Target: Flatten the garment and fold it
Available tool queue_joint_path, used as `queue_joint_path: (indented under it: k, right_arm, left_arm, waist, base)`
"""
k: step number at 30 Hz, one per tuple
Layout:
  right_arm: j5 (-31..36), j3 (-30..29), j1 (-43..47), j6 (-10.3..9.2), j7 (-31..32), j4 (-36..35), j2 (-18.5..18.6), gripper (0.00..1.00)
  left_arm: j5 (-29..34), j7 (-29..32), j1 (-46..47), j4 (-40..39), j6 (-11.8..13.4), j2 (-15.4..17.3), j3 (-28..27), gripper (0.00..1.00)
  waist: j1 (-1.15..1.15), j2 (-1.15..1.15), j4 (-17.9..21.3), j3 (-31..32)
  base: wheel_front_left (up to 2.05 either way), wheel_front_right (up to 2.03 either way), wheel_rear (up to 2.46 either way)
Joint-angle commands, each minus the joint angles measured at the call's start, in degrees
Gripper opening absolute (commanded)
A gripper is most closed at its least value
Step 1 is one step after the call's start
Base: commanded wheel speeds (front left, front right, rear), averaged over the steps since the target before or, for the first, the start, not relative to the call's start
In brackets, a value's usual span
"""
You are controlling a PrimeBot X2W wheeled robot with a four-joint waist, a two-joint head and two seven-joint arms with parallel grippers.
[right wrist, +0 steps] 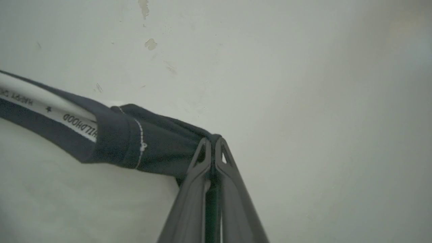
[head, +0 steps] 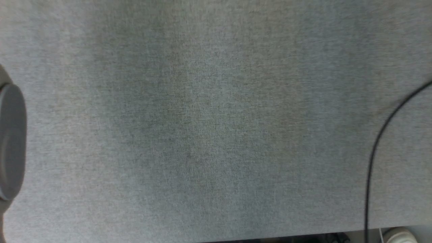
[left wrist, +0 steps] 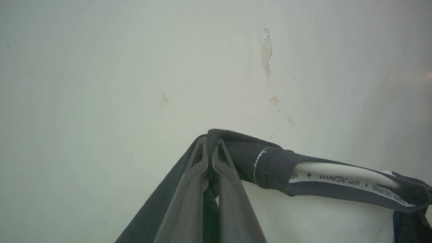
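A grey cloth surface (head: 202, 118) lies under the head camera, with a black cable (head: 374, 148) curving at 3 o'clock; behind both wrists is a pale wall (left wrist: 135, 67) with chipped paint (left wrist: 266, 54) near 12 o'clock; the left gripper (left wrist: 211, 145) pinches the garment (left wrist: 303, 219) tight by its black edge, the white part hanging toward 4 o'clock; the right gripper (right wrist: 212, 145) pinches the black edge tight too, with the neck tape (right wrist: 77, 125) running off toward 9 o'clock.

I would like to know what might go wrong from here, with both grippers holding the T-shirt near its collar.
1. The left gripper and right gripper pinch the T-shirt by thin bunches of black fabric right at the tips of the fingers, so either side may slip out.
2. A black cable hangs over the grey fabric surface; the shirt could catch on it when lowered.
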State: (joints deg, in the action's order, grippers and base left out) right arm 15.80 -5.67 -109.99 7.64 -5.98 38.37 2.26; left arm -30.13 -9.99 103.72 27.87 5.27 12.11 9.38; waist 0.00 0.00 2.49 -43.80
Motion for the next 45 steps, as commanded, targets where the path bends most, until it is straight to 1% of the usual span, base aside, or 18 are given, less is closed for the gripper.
queue_joint_path:
  k: [1,9,11,13,14,18,20,24,26,29,32,35,37,39,42,45]
  right_arm:
    - [0.84,-0.30,-0.25,-0.15,-0.32,0.16,0.62,0.00]
    - [4.66,-0.15,0.20,-0.15,-0.68,1.22,0.62,0.00]
    - [5.09,0.67,0.47,-0.15,-1.04,1.67,0.62,0.00]
    - [4.62,1.58,1.01,-0.15,-1.47,2.30,0.62,0.00]
    - [4.62,1.58,1.01,-0.15,-1.47,2.30,0.62,0.00]
    - [2.84,4.41,3.07,-0.15,-2.57,3.58,0.63,0.00]
    - [1.39,6.56,4.27,-0.15,-3.18,3.76,0.95,0.00]
    - [-3.87,10.19,8.23,-0.15,-3.24,2.01,2.35,0.00]
    - [-7.58,11.68,10.67,-0.15,-2.09,-0.48,3.23,0.00]
    - [-13.49,13.16,15.72,-0.15,0.81,-6.83,5.23,0.00]
    - [-18.82,14.43,23.19,-0.15,4.94,-14.60,8.00,0.00]
    - [-23.16,14.67,31.93,-0.15,9.13,-22.93,10.35,0.00]
    - [-25.03,14.30,37.63,-0.15,11.44,-28.25,11.07,0.00]
    - [-26.27,13.89,42.75,-0.15,13.19,-32.86,11.13,0.00]
    - [-27.71,13.25,49.75,-0.15,15.43,-38.86,10.12,0.00]
    - [-28.59,13.11,56.17,-0.15,17.08,-43.13,8.98,0.00]
  left_arm:
    - [0.65,-1.04,0.44,0.23,-0.34,1.01,-0.68,0.00]
    - [0.42,-3.37,-0.22,2.92,-3.48,2.37,-0.72,0.00]
    - [0.22,-3.70,-0.60,3.55,-4.35,2.62,-0.76,0.00]
    - [-0.16,-3.91,-1.25,4.18,-5.29,2.87,-0.85,0.00]
    - [-0.16,-3.91,-1.25,4.18,-5.29,2.87,-0.85,0.00]
    - [-1.27,-4.01,-3.64,4.55,-7.83,3.76,-0.77,0.00]
    - [-1.58,-3.23,-5.37,3.95,-9.31,4.61,0.03,0.00]
    - [-3.80,-1.04,-10.34,0.93,-11.03,5.84,0.71,0.00]
    - [-5.06,0.73,-13.22,-1.98,-11.55,6.46,1.33,0.00]
    - [-6.85,4.04,-18.83,-7.84,-11.97,7.42,2.66,0.00]
    - [-8.52,7.23,-25.71,-14.41,-11.75,8.39,3.30,0.00]
    - [-10.01,10.03,-33.13,-21.16,-10.06,9.04,3.43,0.00]
    - [-10.86,11.37,-38.15,-25.47,-8.70,9.37,3.38,0.00]
    - [-10.95,12.16,-43.08,-29.10,-7.39,9.94,3.50,0.00]
    - [-11.46,12.51,-49.79,-33.64,-5.54,10.17,3.34,0.00]
    - [-11.44,12.33,-56.02,-37.07,-4.06,9.79,4.05,0.00]
  waist:
    - [0.00,0.00,-0.62,-4.01]
    - [0.00,0.00,-1.82,-10.88]
    - [0.00,0.00,-2.08,-12.04]
    - [0.00,0.00,-2.22,-12.87]
    - [0.00,0.00,-2.22,-12.87]
    - [0.00,0.00,-2.23,-13.08]
    - [0.00,0.00,-2.28,-12.82]
    - [0.00,0.00,-2.45,-11.19]
    - [0.00,0.00,-2.63,-10.49]
    - [0.00,0.00,-3.03,-9.43]
    - [0.00,0.00,-3.12,-7.73]
    - [0.00,0.00,-2.66,-5.62]
    - [0.00,0.00,-2.25,-4.19]
    - [0.00,0.00,-1.86,-2.75]
    - [0.00,0.00,-1.26,-0.98]
    - [0.00,0.00,-0.90,1.04]
  base:
    - [0.00,0.00,0.00]
    - [0.00,0.00,0.00]
    - [0.00,0.00,0.00]
    - [0.00,0.00,0.00]
    - [0.00,0.00,0.00]
    - [0.00,0.00,0.00]
    - [0.00,0.00,0.00]
    - [0.00,0.00,0.00]
    - [0.00,0.00,0.00]
    - [0.00,0.00,0.00]
    - [0.00,0.00,0.00]
    - [0.00,0.00,0.00]
    - [0.00,0.00,0.00]
    - [0.00,0.00,0.00]
    - [0.00,0.00,0.00]
    - [0.00,0.00,0.00]
